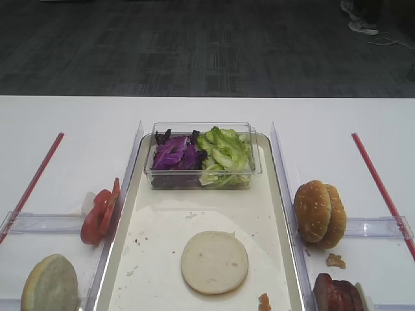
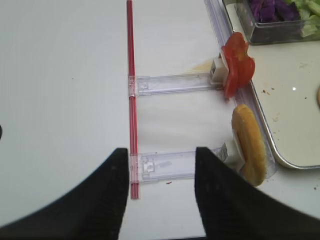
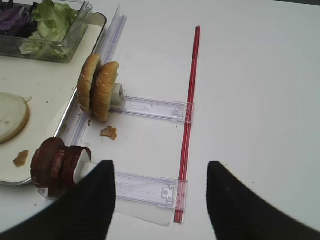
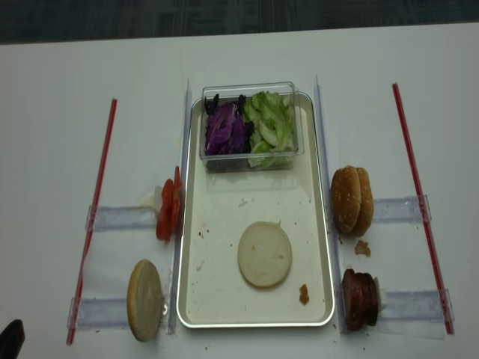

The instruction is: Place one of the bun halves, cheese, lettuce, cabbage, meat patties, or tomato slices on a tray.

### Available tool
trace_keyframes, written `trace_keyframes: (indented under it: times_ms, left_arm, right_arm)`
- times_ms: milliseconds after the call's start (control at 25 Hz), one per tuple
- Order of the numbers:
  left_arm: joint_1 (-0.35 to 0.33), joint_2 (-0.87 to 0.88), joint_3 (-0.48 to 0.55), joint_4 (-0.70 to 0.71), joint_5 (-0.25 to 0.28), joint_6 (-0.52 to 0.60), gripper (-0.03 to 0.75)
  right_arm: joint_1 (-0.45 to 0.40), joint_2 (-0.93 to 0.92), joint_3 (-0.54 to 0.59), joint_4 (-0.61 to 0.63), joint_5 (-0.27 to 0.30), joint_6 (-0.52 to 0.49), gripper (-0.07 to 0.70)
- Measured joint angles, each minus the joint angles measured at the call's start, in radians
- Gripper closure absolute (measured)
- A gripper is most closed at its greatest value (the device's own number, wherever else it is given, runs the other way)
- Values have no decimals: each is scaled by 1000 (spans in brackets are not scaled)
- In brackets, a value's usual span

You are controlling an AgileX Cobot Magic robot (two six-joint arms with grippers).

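Note:
A pale bun half (image 1: 214, 262) lies flat on the silvery tray (image 1: 130, 214), also seen from above as bun half (image 4: 264, 254) on tray (image 4: 196, 299). Another bun half (image 2: 248, 144) stands on edge outside the tray's left rim, just right of my left gripper (image 2: 160, 192), which is open and holds nothing. Tomato slices (image 2: 237, 65) stand farther along. My right gripper (image 3: 160, 200) is open and empty over a clear holder, with meat patties (image 3: 57, 165) to its left. Cabbage (image 1: 175, 155) and lettuce (image 1: 224, 152) fill a clear box. No cheese is in view.
Two sesame-seeded buns (image 3: 97, 90) stand on edge right of the tray, with a crumb (image 3: 108, 132) beside them. Red strips (image 2: 131, 95) (image 3: 190, 110) and clear plastic holders (image 2: 170, 165) lie on the white table on both sides.

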Motion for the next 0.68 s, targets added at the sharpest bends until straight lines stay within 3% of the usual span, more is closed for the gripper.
trace_keyframes:
  times_ms: [680]
  left_arm:
    - [0, -12, 2, -6, -5, 23, 419]
  right_arm:
    - [0, 0, 0, 0, 0, -4, 204]
